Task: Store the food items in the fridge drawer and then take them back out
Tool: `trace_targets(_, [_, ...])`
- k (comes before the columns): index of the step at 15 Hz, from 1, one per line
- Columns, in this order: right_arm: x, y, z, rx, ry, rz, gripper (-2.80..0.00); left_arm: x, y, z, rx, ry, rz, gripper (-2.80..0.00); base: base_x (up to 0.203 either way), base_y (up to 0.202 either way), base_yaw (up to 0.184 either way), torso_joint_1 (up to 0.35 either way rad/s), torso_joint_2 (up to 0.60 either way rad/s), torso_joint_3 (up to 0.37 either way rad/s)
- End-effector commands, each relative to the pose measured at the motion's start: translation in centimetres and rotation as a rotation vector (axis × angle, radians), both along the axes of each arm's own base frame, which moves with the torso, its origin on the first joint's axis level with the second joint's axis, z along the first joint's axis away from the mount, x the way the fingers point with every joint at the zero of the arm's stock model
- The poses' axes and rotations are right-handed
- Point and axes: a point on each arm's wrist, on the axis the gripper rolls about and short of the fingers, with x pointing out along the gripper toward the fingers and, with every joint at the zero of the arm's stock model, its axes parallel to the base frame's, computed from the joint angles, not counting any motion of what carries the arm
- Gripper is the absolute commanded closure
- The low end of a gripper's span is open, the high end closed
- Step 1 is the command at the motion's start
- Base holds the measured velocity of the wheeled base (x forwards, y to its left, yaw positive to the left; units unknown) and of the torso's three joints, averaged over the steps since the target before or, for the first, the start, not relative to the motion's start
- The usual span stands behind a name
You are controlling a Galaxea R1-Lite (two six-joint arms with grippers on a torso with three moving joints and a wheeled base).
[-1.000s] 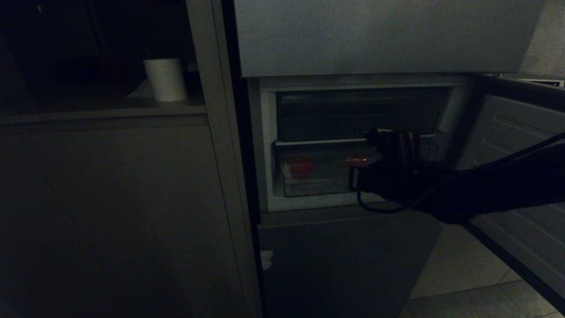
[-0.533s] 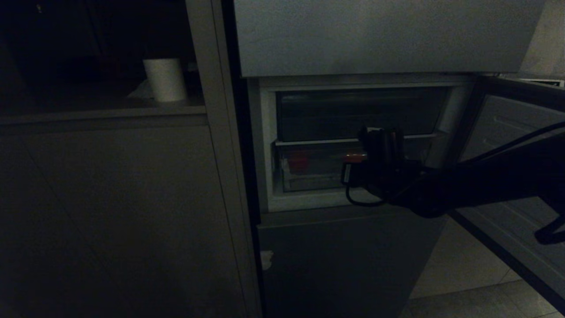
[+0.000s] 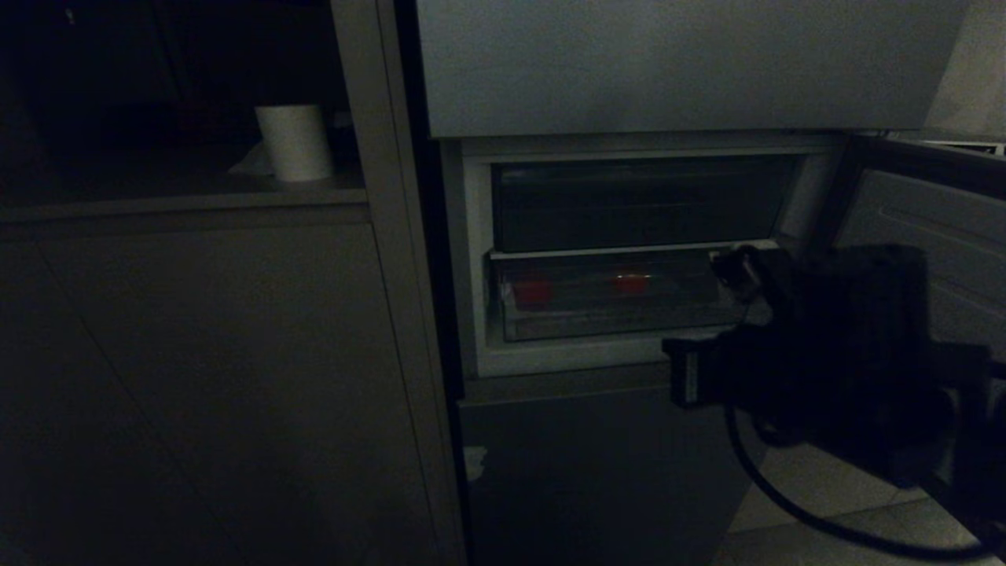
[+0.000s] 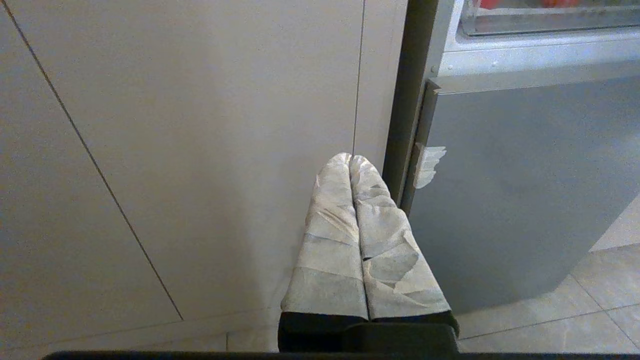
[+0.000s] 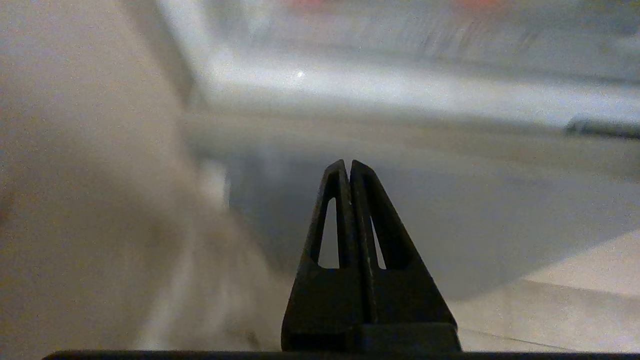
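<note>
The fridge drawer (image 3: 613, 310) sits pushed in, and its clear front shows two red food items, one at the left (image 3: 533, 291) and one near the middle (image 3: 631, 283). My right arm (image 3: 833, 369) hangs in front of the fridge's lower right, clear of the drawer. The right gripper (image 5: 349, 162) is shut on nothing and points at the grey lower door. The left gripper (image 4: 350, 157), with white-wrapped fingers, is shut and empty. It is parked low beside the cabinet panel, and the drawer's edge (image 4: 545, 22) shows above it.
The compartment door (image 3: 927, 220) stands open on the right, behind my right arm. A darker compartment (image 3: 637, 200) lies above the drawer and the closed lower door (image 3: 613, 472) below it. A white roll (image 3: 295, 141) stands on the counter at the left.
The right arm has drawn back from the drawer front, to the right and downward. The drawer front has slid a little further in. The left gripper is as before.
</note>
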Motion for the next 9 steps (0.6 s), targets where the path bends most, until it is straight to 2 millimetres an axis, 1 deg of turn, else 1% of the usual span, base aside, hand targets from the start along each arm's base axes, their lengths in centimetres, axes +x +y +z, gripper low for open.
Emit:
trace_targets(1, [-5.6,-3.1,0.1,-0.056,-0.051,0.156,0.0,0.0,0.0,0.0,-0.001,-0.001,0.0,0.0,0.0,0.0,0.0,0.0,0.0,0.0])
trace_targets(2, [-6.8,-3.9,-0.5,-0.079,-0.049,0.186,0.0,0.0,0.0,0.0,-0.001,-0.001,0.0,0.0,0.0,0.0,0.0,0.0,0.0,0.0])
trace_targets(4, [-8.7,-5.5,-0.9,-0.086,-0.07,0.205,0.0,0.0,0.0,0.0,-0.001,-0.001,0.0,0.0,0.0,0.0,0.0,0.0,0.0,0.0])
trace_targets(6, [-9.2,-7.3,-1.2,-0.084,-0.075,0.139,0.0,0.0,0.0,0.0,-0.001,-0.001,0.0,0.0,0.0,0.0,0.0,0.0,0.0,0.0])
trace_targets(9, [-10.7,-8.9,-1.9,-0.078,-0.088,0.109,0.0,0.0,0.0,0.0,-0.001,-0.001,0.0,0.0,0.0,0.0,0.0,0.0,0.0,0.0])
